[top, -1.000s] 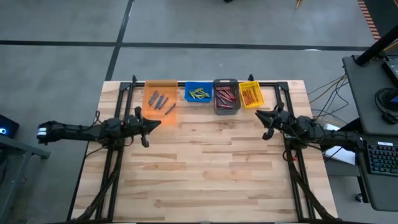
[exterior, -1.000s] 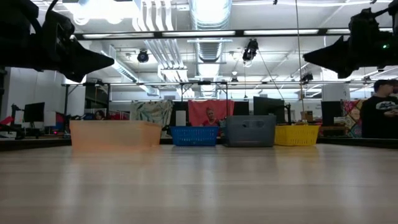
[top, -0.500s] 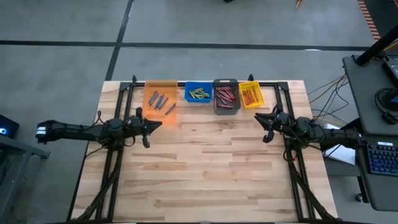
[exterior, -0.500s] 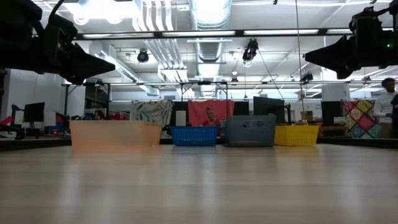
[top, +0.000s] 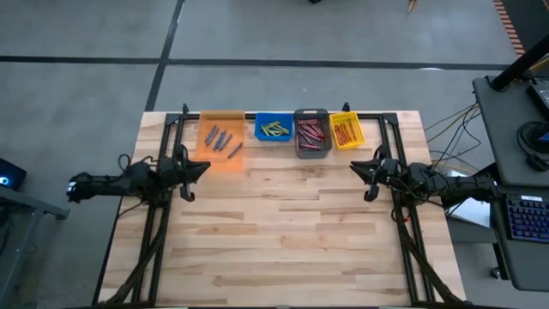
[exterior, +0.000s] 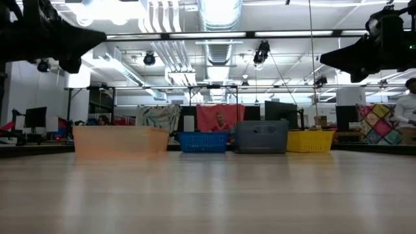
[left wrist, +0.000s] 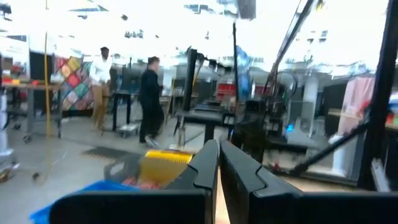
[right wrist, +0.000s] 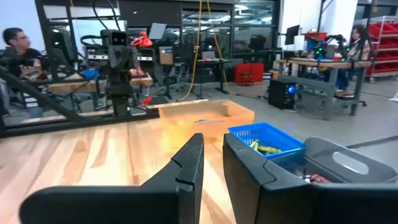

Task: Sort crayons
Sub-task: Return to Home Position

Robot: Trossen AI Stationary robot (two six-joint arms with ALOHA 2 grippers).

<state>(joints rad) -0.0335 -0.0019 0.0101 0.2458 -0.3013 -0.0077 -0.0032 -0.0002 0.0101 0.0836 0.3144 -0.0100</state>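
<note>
The crayons lie sorted in four bins along the far edge. Blue-grey ones are in the orange bin, green-yellow ones in the blue bin, red ones in the grey bin, and orange-red ones in the yellow bin. My left gripper hovers just near of the orange bin, shut and empty. My right gripper hovers near of the yellow bin, fingers a narrow gap apart, empty.
Black frame rails run along the table's left, right and far sides. The wooden tabletop spreads between and near of the two arms. People stand and sit in the room beyond the table.
My left gripper has drawn back toward the table's left edge, away from the orange bin's near side, and has risen. It stays shut and empty. The crayons and bins have not moved.
</note>
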